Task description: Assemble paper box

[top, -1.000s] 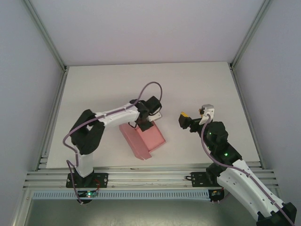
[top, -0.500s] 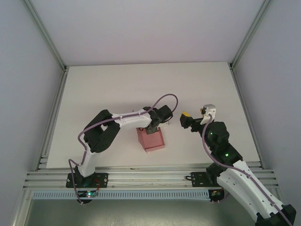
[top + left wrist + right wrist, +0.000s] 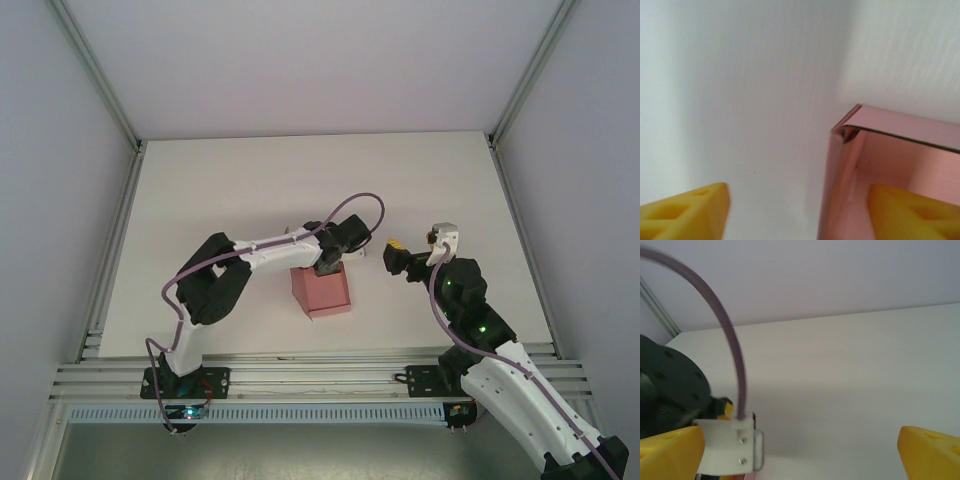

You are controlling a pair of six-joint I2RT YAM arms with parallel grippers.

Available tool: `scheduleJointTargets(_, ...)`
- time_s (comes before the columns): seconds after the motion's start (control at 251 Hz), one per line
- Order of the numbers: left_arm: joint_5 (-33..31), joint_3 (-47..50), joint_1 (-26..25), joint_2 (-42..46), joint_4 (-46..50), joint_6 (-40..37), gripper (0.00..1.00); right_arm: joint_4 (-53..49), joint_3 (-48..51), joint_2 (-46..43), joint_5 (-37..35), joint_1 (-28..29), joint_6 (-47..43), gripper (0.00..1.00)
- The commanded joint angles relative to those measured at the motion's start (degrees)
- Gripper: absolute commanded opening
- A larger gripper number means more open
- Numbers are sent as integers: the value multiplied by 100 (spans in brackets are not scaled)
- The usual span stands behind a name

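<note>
The paper box (image 3: 322,290), pink card folded into a small open box, rests on the white table (image 3: 200,200) in the middle. My left gripper (image 3: 330,265) hovers at its far edge. In the left wrist view its yellow fingers (image 3: 685,212) stand wide apart. One side wall of the paper box (image 3: 840,185) rises between them, and the right finger sits inside the box, clear of the wall. My right gripper (image 3: 395,258) hangs to the box's right, open and pointing at the left wrist, with nothing between its fingertips (image 3: 670,452).
Grey enclosure walls with metal corner posts (image 3: 100,90) stand round the table. An aluminium rail (image 3: 320,375) carrying both arm bases runs along the near edge. The left arm's purple cable (image 3: 360,205) loops above the box.
The left gripper carried the box to the right and turned it, then opened and let go. The right arm has barely moved.
</note>
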State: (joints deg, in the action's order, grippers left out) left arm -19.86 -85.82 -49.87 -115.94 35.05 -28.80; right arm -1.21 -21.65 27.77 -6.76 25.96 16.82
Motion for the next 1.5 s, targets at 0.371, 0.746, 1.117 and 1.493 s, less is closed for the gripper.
scheduleJointTargets(0.371, -584, 813, 35, 3156, -974, 2002, 100, 70, -311, 964, 1264, -138, -901, 98)
scheduleJointTargets(0.746, -1704, 2302, 603, 5392, 391, 5581, 100, -992, -2955, 5271, 3226, 443, -3335, 93)
scheduleJointTargets(1.117, -1582, 4260, 1002, 7096, 388, 6708, 100, -1852, -4652, 7494, 2809, 837, -3862, 86)
scheduleJointTargets(1.493, -1474, 4425, 1079, 6913, 420, 6793, 100, -1992, -4741, 7951, 2548, 1052, -3781, 72)
